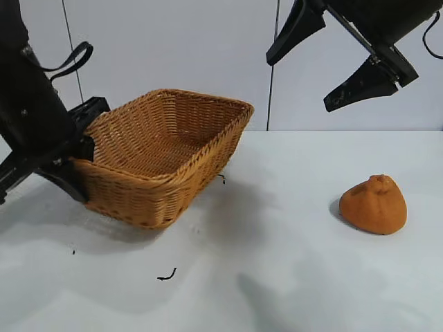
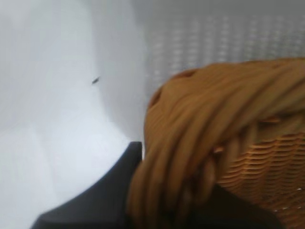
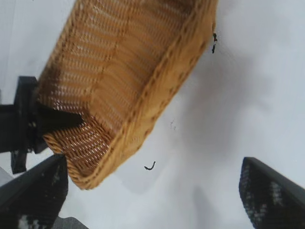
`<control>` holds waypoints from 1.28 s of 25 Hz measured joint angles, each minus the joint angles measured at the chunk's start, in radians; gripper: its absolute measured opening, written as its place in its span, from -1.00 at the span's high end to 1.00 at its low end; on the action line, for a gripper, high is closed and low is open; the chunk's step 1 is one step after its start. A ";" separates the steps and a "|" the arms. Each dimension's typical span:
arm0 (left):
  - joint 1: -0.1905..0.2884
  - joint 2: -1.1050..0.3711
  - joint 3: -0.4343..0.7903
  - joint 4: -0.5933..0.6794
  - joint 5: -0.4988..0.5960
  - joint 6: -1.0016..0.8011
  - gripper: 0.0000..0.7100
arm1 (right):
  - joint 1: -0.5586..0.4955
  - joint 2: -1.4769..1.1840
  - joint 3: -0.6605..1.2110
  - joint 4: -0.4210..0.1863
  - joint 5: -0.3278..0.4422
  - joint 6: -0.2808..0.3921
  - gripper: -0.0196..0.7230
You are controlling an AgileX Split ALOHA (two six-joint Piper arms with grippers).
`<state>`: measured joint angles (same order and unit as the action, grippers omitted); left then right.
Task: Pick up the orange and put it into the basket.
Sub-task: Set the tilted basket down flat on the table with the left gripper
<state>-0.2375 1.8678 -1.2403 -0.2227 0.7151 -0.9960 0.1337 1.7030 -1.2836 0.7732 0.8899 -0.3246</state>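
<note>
Closest to us, our left gripper (image 2: 164,200) is clamped on the braided rim of the basket (image 2: 228,109), one dark finger (image 3: 57,120) inside the wall and the other outside, which is why the near end sits lifted and the whole basket tilts on the white table (image 1: 277,277). We judge this hold is meant to steady or reposition the basket so the fruit can be dropped in. The basket is tan woven wicker, rectangular with sloping sides, rounded corners and a thick twisted edge, and it is empty. Our right gripper (image 1: 332,59) hangs high above the table with its black jaws spread wide, holding nothing. The orange (image 1: 374,204) lies well apart from the basket, under that gripper: a lumpy, matte, dull-orange dome with a puckered knob on top.
</note>
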 joint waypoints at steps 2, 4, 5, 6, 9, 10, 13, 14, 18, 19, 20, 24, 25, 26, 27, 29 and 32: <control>0.035 0.000 -0.015 0.000 0.038 0.073 0.70 | 0.000 0.000 0.000 0.000 0.000 0.000 -0.93; 0.066 0.000 -0.032 0.000 0.073 0.157 0.70 | 0.000 0.000 0.000 0.000 0.000 0.000 -0.93; 0.082 0.000 -0.044 -0.002 0.090 0.201 0.70 | 0.000 0.000 0.000 0.000 0.000 0.000 -0.93; 0.096 0.005 -0.061 -0.008 0.111 0.242 0.70 | 0.000 0.000 0.000 0.000 0.000 0.000 -0.93; 0.116 0.042 -0.140 -0.054 0.212 0.403 0.70 | 0.000 0.000 0.000 0.000 0.000 0.000 -0.93; 0.116 0.065 -0.173 -0.070 0.239 0.463 0.70 | 0.000 0.000 0.000 0.000 0.001 0.000 -0.93; 0.114 0.128 -0.267 -0.105 0.315 0.609 0.70 | 0.000 0.000 0.000 -0.001 0.008 0.000 -0.93; 0.114 0.146 -0.291 -0.110 0.335 0.646 0.70 | 0.000 0.000 0.000 -0.001 0.009 0.000 -0.93; 0.114 0.190 -0.355 -0.110 0.369 0.751 0.70 | 0.000 0.000 0.000 -0.001 0.010 0.000 -0.93; 0.114 0.196 -0.357 -0.109 0.372 0.776 0.70 | 0.000 0.000 0.000 -0.001 0.010 0.000 -0.93; 0.114 0.203 -0.358 -0.109 0.377 0.796 0.70 | 0.000 0.000 0.000 -0.001 0.010 0.000 -0.93; 0.114 0.229 -0.359 -0.108 0.383 0.869 0.70 | 0.000 0.000 0.000 -0.001 0.010 0.000 -0.93; 0.114 0.236 -0.359 -0.108 0.383 0.874 0.70 | 0.000 0.000 0.000 -0.001 0.010 0.000 -0.93; 0.114 0.241 -0.360 -0.108 0.383 0.877 0.70 | 0.000 0.000 0.000 -0.001 0.010 0.000 -0.93; 0.114 0.247 -0.361 -0.108 0.383 0.881 0.70 | 0.000 0.000 0.000 -0.001 0.010 0.000 -0.93; 0.113 0.259 -0.362 -0.108 0.382 0.888 0.70 | 0.000 0.000 0.000 -0.001 0.009 0.000 -0.93; 0.099 0.279 -0.364 -0.106 0.383 0.903 0.70 | 0.000 0.000 0.000 -0.001 0.008 0.000 -0.93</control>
<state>-0.1390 2.1468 -1.6047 -0.3282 1.0983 -0.0927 0.1337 1.7030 -1.2836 0.7725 0.8978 -0.3246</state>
